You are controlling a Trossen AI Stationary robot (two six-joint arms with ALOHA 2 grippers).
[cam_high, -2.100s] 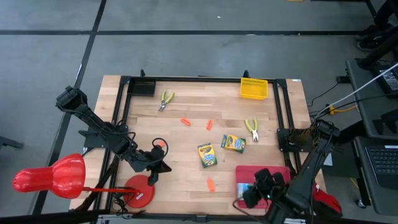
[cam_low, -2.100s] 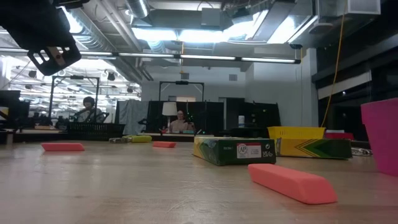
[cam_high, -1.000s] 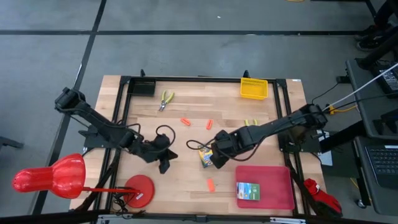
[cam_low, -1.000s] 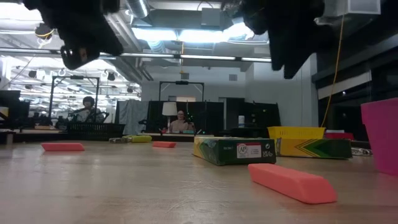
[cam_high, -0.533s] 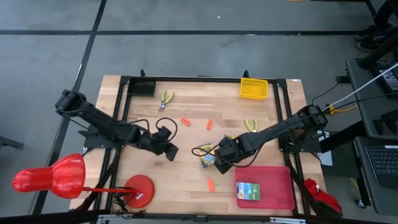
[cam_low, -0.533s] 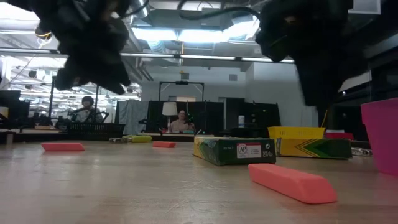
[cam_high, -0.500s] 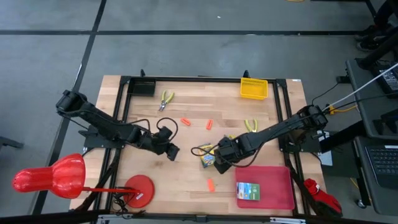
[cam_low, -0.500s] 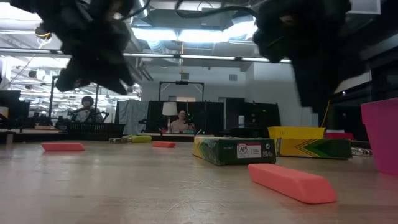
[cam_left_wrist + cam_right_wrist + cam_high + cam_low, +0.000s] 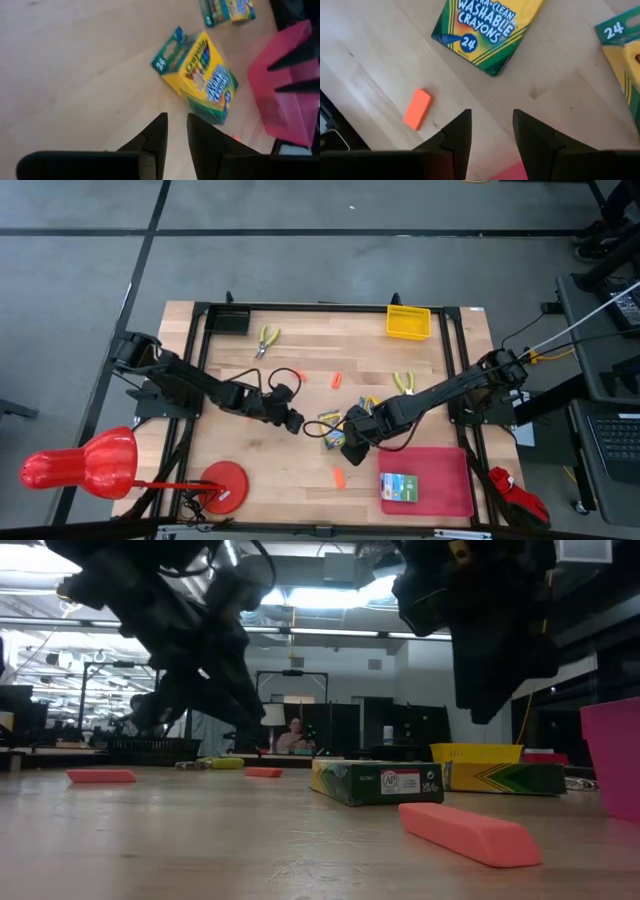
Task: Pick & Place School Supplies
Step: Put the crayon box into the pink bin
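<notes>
1. The left gripper (image 9: 293,423) hangs over the middle of the wooden table (image 9: 300,465), just beside a crayon box (image 9: 328,423). In its wrist view the two dark fingers (image 9: 159,132) stand a narrow gap apart with nothing between them, above bare wood near that crayon box (image 9: 200,75).
2. The right gripper (image 9: 352,448) hovers close on the other side of the same box, near the red tray (image 9: 440,480). Its fingers (image 9: 457,132) stand clearly apart and hold nothing; below them lie a "Washable Crayons" box (image 9: 485,30) and an orange stub (image 9: 417,108).
3. A second crayon box (image 9: 368,404) lies just behind the right arm, partly hidden by it.
4. A third crayon box (image 9: 401,487) lies flat inside the red tray.
5. Orange stubs are scattered: one (image 9: 337,380) toward the middle rear, one (image 9: 340,478) near the front.
6. One yellow-handled tool (image 9: 267,338) lies at the rear left, another (image 9: 403,383) at the right, near the yellow mesh basket (image 9: 408,321).
7. In the low view, a crayon box (image 9: 376,782) and an orange stub (image 9: 470,833) lie on the table.
</notes>
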